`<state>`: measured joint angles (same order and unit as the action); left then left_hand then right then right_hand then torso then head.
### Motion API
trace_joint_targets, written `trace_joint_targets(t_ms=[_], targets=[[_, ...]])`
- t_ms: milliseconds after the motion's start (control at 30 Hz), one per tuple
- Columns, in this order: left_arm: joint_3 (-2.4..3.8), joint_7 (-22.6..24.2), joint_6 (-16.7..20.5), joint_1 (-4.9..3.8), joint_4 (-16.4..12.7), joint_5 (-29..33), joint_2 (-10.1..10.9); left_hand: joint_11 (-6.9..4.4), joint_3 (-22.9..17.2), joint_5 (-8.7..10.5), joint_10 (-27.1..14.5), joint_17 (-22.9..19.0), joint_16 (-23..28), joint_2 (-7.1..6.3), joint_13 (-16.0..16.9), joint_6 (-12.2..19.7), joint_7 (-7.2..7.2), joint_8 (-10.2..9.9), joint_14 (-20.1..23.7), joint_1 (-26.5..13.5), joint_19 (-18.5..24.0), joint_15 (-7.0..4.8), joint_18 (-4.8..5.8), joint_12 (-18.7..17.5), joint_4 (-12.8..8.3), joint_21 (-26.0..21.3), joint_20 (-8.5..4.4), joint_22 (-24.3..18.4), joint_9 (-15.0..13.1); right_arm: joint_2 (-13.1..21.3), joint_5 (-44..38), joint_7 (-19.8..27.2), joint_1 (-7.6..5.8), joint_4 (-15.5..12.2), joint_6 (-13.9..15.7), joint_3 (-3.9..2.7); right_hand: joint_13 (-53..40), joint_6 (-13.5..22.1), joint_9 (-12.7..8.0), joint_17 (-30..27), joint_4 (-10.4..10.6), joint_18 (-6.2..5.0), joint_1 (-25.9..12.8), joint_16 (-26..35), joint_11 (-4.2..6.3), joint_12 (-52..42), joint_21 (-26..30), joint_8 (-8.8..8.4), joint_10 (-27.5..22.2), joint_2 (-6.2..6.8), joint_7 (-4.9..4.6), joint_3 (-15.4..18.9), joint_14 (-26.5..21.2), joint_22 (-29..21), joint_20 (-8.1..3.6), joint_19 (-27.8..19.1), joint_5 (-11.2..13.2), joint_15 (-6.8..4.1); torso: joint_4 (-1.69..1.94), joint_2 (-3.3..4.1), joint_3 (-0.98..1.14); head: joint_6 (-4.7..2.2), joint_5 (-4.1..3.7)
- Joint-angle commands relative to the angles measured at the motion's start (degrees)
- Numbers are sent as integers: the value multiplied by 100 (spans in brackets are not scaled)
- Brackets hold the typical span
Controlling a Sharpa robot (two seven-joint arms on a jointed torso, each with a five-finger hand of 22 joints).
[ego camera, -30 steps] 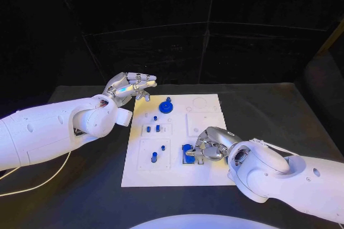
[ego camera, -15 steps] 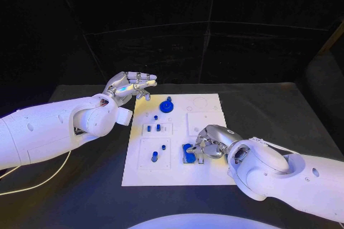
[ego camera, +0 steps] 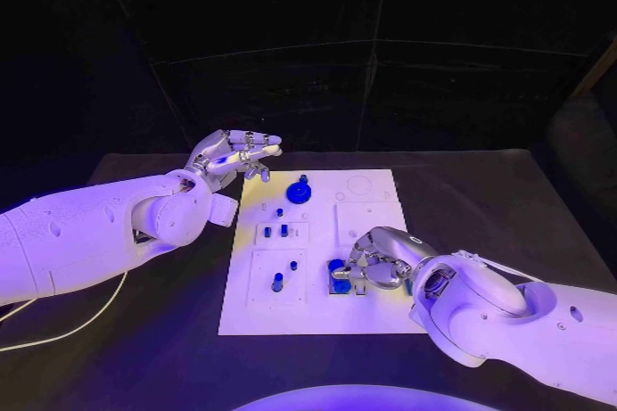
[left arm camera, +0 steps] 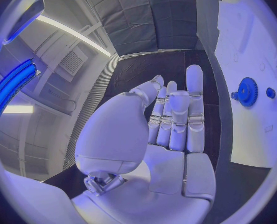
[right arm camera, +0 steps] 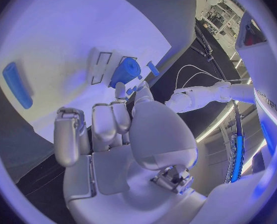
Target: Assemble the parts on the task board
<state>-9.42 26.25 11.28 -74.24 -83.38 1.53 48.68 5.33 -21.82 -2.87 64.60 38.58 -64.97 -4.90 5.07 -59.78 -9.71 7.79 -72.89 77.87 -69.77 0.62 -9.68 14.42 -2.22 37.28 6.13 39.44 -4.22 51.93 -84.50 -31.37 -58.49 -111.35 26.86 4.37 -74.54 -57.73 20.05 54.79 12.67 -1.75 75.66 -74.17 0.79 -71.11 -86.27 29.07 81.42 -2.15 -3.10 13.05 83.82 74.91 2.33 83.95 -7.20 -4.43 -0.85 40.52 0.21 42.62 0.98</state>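
Head view | my right hand [ego camera: 373, 264] fingers a blue part [ego camera: 340, 277] to seat it, grasp unclear | left hand [ego camera: 238, 154] released, parked off the task board [ego camera: 373, 317] for clearance

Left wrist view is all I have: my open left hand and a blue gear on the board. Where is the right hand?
Observer: In the head view, the right hand is low over the task board's near right part.
Operator: Holding a part?
Observer: Its fingers are at a blue block there; I cannot tell whether they grip it.
Operator: Any other parts nearby?
Observer: Small blue pegs sit in the near left panel.
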Motion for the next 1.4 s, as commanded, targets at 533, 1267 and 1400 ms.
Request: trace_joint_targets(t_ms=[533, 1267, 1400], targets=[[4, 27, -57, -7, -12, 11, 7, 11, 29, -15, -48, -6, 8, 9, 6, 36, -3, 29, 21, -25, 9, 1, -80, 20, 5, -19, 21, -6, -2, 158, 216, 364, -5, -32, -506, 0, -90, 44, 18, 1, -188, 49, 405, -20, 63, -38, -34, 51, 106, -56, 31, -22, 127, 1107, -56, 248, 42, -51, 9, 0, -3, 6, 7], [4, 29, -46, -7, -26, 11, 16, 11, 29, -15, -48, -6, 8, 9, 6, 36, -3, 29, 21, -25, 9, 1, -80, 20, 5, -19, 21, -6, -2, -140, -20, 123, -5, 209, -529, 0, -111, 25, 11, -6, -343, 51, 680, -17, 84, -44, -39, 58, 114, -193, 54, -73, 121, 1116, -71, 252, 44, -67, 5, -6, -2, 8, 15], [4, 30, -46, -7, -26, 11, 21, 11, 29, -15, -48, -6, 8, 9, 6, 36, -3, 29, 21, -25, 9, 1, -80, 20, 5, -19, 21, -6, -2, -94, -36, 149, -5, 174, -449, 0, -103, 26, 11, -17, -344, 48, 681, -12, 84, -33, -32, 57, 109, -193, 54, -72, 120, 1108, -71, 245, 44, -67, 0, -2, -1, -2, 12]])
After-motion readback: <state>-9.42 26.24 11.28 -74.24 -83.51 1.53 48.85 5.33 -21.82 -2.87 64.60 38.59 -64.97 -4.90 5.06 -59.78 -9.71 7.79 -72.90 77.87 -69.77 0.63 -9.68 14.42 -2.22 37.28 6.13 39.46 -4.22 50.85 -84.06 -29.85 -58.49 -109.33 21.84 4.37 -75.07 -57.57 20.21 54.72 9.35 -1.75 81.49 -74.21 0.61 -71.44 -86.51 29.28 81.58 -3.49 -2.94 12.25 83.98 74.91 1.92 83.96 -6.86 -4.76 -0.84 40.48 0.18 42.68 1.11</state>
